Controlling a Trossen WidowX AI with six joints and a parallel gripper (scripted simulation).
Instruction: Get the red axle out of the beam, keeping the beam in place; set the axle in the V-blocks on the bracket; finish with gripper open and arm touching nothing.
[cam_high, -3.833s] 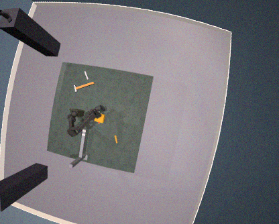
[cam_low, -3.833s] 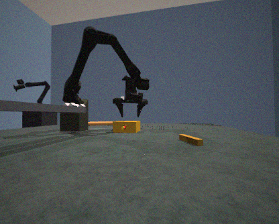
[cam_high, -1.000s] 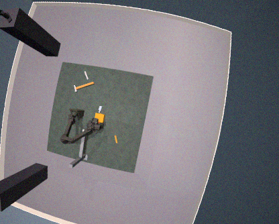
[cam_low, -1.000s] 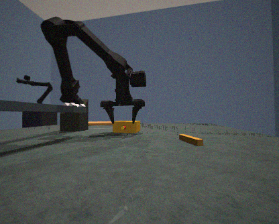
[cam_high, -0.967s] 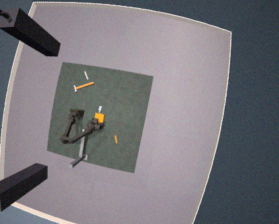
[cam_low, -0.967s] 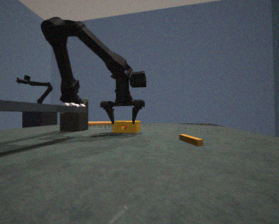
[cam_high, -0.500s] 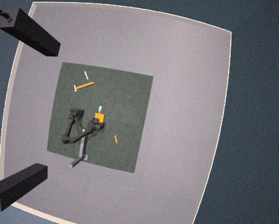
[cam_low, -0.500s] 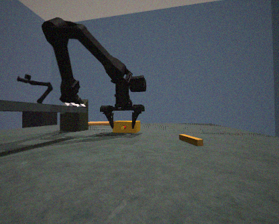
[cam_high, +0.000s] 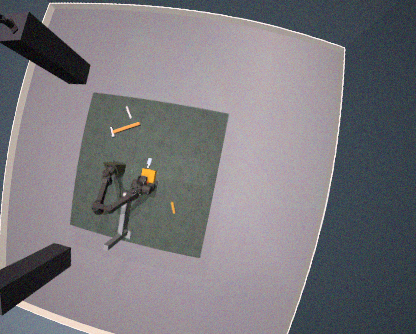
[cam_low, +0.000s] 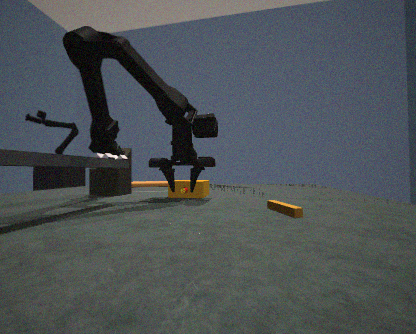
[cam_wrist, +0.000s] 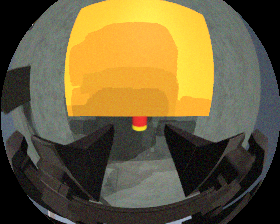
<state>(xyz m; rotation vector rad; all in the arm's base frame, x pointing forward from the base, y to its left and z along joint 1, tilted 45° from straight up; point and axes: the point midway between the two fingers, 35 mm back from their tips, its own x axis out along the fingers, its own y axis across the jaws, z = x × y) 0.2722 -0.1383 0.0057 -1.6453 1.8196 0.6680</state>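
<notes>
The yellow-orange beam (cam_high: 148, 175) (cam_low: 201, 189) (cam_wrist: 140, 45) is a block on the green mat. A short end of the red axle (cam_wrist: 140, 121) (cam_low: 184, 190), yellow-tipped, sticks out of its near face. My gripper (cam_low: 183, 191) (cam_wrist: 139, 128) points down at that face, open, partly narrowed. Its fingertips are low, one on each side of the axle end, with a gap on both sides in the wrist view. A grey bar (cam_high: 123, 215) (cam_low: 45, 159), seemingly the bracket, carries small white pointed shapes (cam_low: 112, 156), seemingly the V-blocks, left of my gripper.
A pale piece (cam_high: 149, 161) lies just past the beam's far side. A small orange stick (cam_high: 173, 207) (cam_low: 285, 208) lies to the right. A longer orange stick (cam_high: 126, 127) with a white end and a white stick (cam_high: 128, 112) lie farther back. The grey bar stands raised.
</notes>
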